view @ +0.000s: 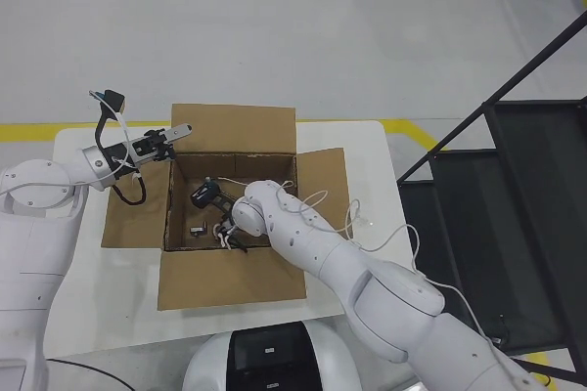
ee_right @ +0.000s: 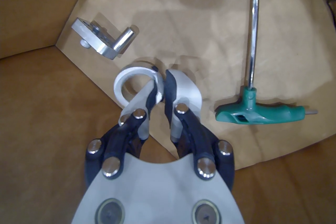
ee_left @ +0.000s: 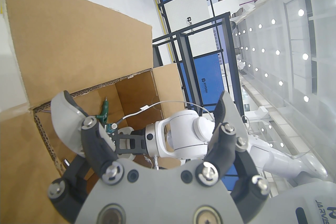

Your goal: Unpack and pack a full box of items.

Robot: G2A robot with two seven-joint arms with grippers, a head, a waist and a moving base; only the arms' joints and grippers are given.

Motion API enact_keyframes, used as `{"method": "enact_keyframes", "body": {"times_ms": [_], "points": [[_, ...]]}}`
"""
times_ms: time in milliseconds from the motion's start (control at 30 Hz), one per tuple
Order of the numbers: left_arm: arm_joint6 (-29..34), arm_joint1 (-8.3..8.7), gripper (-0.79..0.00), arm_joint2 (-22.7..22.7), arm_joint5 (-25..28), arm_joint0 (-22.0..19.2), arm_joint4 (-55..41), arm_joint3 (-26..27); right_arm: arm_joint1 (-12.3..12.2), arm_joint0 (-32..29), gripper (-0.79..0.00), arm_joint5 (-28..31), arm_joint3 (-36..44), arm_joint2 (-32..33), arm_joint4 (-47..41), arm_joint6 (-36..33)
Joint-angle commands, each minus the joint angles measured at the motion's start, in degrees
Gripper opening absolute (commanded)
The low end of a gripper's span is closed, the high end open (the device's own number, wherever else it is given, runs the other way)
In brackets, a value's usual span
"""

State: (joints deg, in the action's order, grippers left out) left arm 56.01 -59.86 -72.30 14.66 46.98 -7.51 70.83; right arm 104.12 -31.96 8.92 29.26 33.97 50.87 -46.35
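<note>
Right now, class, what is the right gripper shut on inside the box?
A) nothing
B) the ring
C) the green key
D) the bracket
B: the right gripper pinches the wall of the ring, while the key and the bracket lie apart from it, untouched.

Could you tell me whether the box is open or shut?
Open: the cardboard box has its flaps spread outward, and the right gripper, gripping a metal ring, is inside it.
</note>
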Motion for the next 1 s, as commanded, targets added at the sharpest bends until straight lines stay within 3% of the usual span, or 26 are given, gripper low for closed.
{"method": "enact_keyframes", "body": {"times_ms": [0, 267, 500, 767, 967], "points": [[0.00, 0.00, 0.000, 0.00, 0.00, 0.00, 0.00, 0.00, 0.29, 0.22, -0.785, -0.04, -0.76, -0.03, -0.10, 0.18], [0.00, 0.00, 0.000, 0.00, 0.00, 0.00, 0.00, 0.00, 0.82, 1.87, -0.785, 0.00, -2.38, 1.08, -1.12, 0.99], [0.00, 0.00, 0.000, 0.00, 0.00, 0.00, 0.00, 0.00, -0.66, 2.64, -0.785, 1.56, -0.45, 4.28, -2.96, 0.90], [0.00, 0.00, 0.000, 0.00, 0.00, 0.00, 0.00, 0.00, -5.89, -0.07, -0.785, 3.24, 8.33, 12.62, -5.18, -3.42], [0.00, 0.00, 0.000, 0.00, 0.00, 0.00, 0.00, 0.00, -11.09, -8.48, -0.785, 4.35, 26.81, 23.03, -9.01, -13.34]]}}
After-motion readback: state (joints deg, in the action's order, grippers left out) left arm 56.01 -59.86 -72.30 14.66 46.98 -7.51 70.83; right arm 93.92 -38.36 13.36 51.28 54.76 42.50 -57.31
